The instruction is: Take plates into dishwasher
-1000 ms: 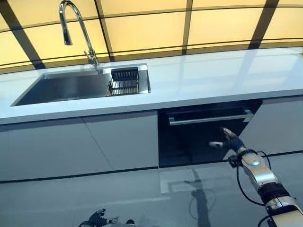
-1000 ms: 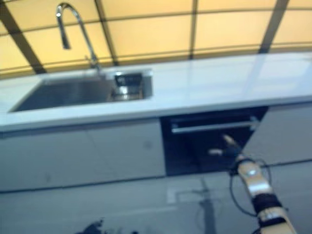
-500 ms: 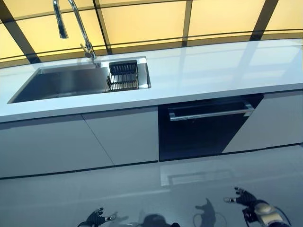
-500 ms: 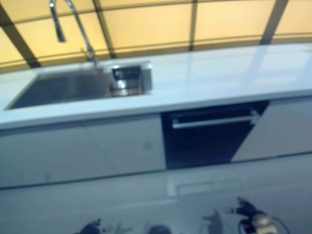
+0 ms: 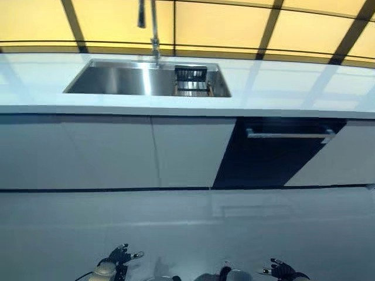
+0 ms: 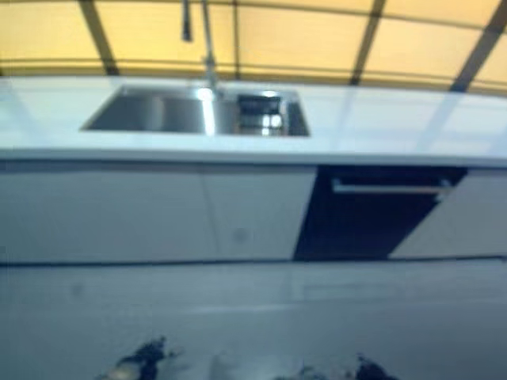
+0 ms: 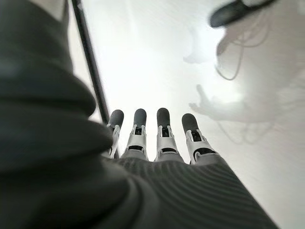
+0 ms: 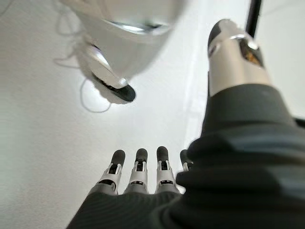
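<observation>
The dishwasher is a dark panel under the white counter at the right, its door closed, with a silver bar handle. No plate shows in any view. A dark dish rack sits in the right end of the steel sink. My left hand hangs low at the bottom left, fingers straight and empty, as its wrist view shows. My right hand hangs low at the bottom right, fingers straight and empty, as its wrist view shows. Both hands are far from the dishwasher.
A tall tap stands behind the sink. Grey cabinet fronts run under the counter left of the dishwasher, another at the far right. Glossy grey floor lies between me and the cabinets.
My right hand has dropped from near the dishwasher handle to hang low by my side. The camera has swung left, so the sink and dishwasher sit further right in view.
</observation>
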`<state>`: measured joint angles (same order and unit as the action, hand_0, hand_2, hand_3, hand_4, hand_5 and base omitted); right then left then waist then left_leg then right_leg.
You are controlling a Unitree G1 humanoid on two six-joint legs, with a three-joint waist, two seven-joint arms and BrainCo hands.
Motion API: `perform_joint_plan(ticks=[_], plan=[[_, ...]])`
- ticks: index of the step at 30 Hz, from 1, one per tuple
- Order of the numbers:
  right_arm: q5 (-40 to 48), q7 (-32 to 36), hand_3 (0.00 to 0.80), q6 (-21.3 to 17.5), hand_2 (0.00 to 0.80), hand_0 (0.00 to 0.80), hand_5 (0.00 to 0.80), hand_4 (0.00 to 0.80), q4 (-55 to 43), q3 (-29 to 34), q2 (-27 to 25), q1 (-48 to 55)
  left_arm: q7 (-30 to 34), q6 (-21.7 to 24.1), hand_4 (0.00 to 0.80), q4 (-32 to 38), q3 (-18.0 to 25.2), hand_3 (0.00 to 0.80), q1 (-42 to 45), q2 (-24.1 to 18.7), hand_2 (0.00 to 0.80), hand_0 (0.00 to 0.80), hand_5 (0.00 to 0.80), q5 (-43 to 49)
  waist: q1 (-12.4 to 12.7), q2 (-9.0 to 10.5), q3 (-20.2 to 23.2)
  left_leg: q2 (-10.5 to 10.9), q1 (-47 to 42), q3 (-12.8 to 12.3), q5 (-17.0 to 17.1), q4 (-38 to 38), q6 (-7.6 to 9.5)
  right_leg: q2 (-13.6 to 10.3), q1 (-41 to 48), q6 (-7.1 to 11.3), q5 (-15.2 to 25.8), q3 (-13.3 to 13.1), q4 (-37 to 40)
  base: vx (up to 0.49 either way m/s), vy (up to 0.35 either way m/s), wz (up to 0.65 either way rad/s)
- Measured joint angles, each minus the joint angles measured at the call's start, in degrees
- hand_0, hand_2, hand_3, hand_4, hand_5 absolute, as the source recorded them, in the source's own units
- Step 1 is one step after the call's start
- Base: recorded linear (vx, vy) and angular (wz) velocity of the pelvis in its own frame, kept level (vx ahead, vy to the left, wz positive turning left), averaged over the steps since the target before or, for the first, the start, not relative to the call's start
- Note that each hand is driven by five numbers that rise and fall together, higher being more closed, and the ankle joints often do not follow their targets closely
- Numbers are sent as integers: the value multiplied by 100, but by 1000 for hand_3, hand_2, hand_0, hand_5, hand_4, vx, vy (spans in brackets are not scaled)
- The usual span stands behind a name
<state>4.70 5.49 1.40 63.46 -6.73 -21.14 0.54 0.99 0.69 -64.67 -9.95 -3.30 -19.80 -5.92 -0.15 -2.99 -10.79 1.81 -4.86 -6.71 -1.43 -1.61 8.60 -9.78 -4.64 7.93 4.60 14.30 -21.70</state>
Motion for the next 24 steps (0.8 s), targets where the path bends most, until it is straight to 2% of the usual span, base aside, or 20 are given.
perform_joint_plan(ticks=[2, 4, 6, 8, 9, 11, 13, 14, 15, 16, 17, 18, 19, 20, 21, 22, 23, 24], plan=[[6, -16, 0, -38, 0, 0, 0, 0, 9, -50, 44, -78, -17, -82, 0, -20, 21, 0, 106, -167, 0, 0, 0, 2, 9, 23, 73, 112, 21, 60, 162, 220, -29, -6, 58, -30, -268, -30, -377, -152, 15, 23], [51, -48, 0, -103, 0, 0, 0, 0, 9, -93, 122, -137, -35, -158, 0, -135, 53, 0, 192, -305, 0, 0, 0, 12, 68, 126, 206, 253, 51, 48, 231, 314, -53, -4, 55, 23, -609, -142, -908, -226, -15, 0], [51, -60, 0, -124, 0, 0, 0, 0, 21, -110, 275, -151, -79, -148, 0, -309, 56, 0, 237, -389, 0, 0, 0, 12, 94, 335, 350, 433, 81, 40, 261, 321, -16, 22, 48, 73, -843, -352, -1739, -272, -50, 7], [50, -44, 0, -146, 0, 0, 0, 0, 51, -252, 407, -161, -99, -140, 0, -409, 60, 0, 306, -401, 0, 0, 0, 12, 97, 538, 491, 619, 135, 32, 277, 305, 9, 92, 39, 83, -886, -552, -2450, -322, -125, 7], [49, -26, 0, -167, 0, 0, 0, 0, 77, -302, 480, -170, -97, -124, 0, -408, 53, 0, 344, -399, 0, 0, 0, 12, 106, 633, 575, 693, 203, 12, 305, 294, 65, 168, 53, 81, -972, -610, -2558, -351, -178, -3], [48, 1, 0, -247, 0, 0, 0, 0, 158, -349, 607, -260, -78, -45, 0, -397, 44, 0, 435, -372, 0, 0, 0, 11, 116, 707, 646, 722, 296, -107, 347, 282, 121, 378, 251, 32, -1223, -610, -2220, -438, -248, -20], [48, 5, 0, -298, 0, 0, 0, 0, 200, -442, 683, -271, -48, 45, 0, -351, 16, 0, 468, -368, 0, 0, 0, 13, 109, 703, 720, 719, 500, -144, 404, 191, 155, 649, 496, -192, -1697, -561, -1367, -467, -286, -14], [47, 6, 0, -307, 0, 0, 0, 0, 220, -493, 692, -265, -42, 94, 0, -306, -10, 0, 458, -370, 0, 0, 0, 13, 109, 706, 733, 719, 573, -191, 431, 172, 161, 704, 564, -323, -1805, -561, -1139, -585, -298, -20], [46, 15, 0, -319, 0, 0, 0, 0, 222, -525, 700, -258, -18, 157, 0, -168, -18, 0, 466, -356, 0, 0, 0, 13, 131, 683, 744, 727, 752, -251, 514, 121, 174, 846, 580, -621, -1990, -550, -763, -665, -311, -19], [46, 15, 0, -334, 0, 0, 0, 0, 226, -531, 685, -286, 8, 205, 0, -44, -33, 0, 468, -321, 0, 0, 0, 13, 144, 624, 752, 719, 938, -283, 587, 107, 109, 1038, 538, -910, -2176, -552, -444, -667, -290, -15], [46, 18, 0, -330, 0, 0, 0, 0, 238, -531, 669, -310, 42, 239, 0, 24, -122, 0, 443, -287, 0, 0, 0, 13, 172, 556, 709, 700, 1035, -286, 675, 139, -130, 1305, 565, -1169, -2283, -543, -63, -550, -227, -9], [42, 22, 0, -317, 0, 0, 0, 0, 248, -533, 658, -309, 65, 272, 0, 75, -197, 0, 363, -242, 0, 0, 0, 12, 273, 476, 653, 655, 1100, -333, 716, 157, -681, 1626, 587, -1400, -2309, -516, 359, -558, -201, -19], [23, 39, 0, -279, 0, 0, 0, 0, 240, -578, 635, -258, 79, 300, 0, 125, -257, 0, 273, -208, 0, 0, 0, 12, 262, 658, 611, 698, 1400, -539, 407, -212, -1340, 1319, 782, -2083, -1894, -388, 961, -414, -126, -28], [8, 49, 0, -263, 0, 0, 0, 0, 252, -621, 627, -285, 73, 309, 0, 119, -255, 0, 262, -188, 0, 0, 0, 8, 280, 714, 584, 660, 1619, -598, 225, -611, -1151, 1078, 819, -1190, -1603, -287, 1179, -448, -112, -56], [-13, 71, 0, -230, 0, 0, 0, 0, 298, -647, 671, -404, 80, 267, 0, -2, -236, 0, 174, -187, 0, 0, 0, 12, 198, 866, 477, 304, 1888, -558, 20, -1179, -939, 793, 769, -1140, -1295, -112, 1494, -366, -73, -46], [-6, 66, 0, -222, 0, 0, 0, 0, 294, -641, 645, -416, 70, 251, 0, -48, -231, 0, 90, -152, 0, 0, 0, 12, 82, 935, 388, 116, 1834, -506, -23, -1186, -1030, 666, 846, -1112, -1121, -73, 1713, -395, -46, -7], [7, 59, 0, -162, 0, 0, 0, 0, 298, -646, 548, -353, 70, 251, 0, -136, -232, 0, -22, -61, 0, 0, 0, 11, -98, 854, 251, -125, 1612, -392, -73, -1111, -1111, 681, 1008, -1004, -1059, -58, 1876, -302, 9, 56], [17, 61, 0, -89, 0, 0, 0, 0, 298, -648, 405, -221, 68, 248, 0, -203, -229, 0, -64, 61, 0, 0, 0, 11, -269, 650, 196, -340, 1329, -294, -131, -908, -1201, 829, 1070, -984, -1058, -166, 1838, -269, 36, 90]])
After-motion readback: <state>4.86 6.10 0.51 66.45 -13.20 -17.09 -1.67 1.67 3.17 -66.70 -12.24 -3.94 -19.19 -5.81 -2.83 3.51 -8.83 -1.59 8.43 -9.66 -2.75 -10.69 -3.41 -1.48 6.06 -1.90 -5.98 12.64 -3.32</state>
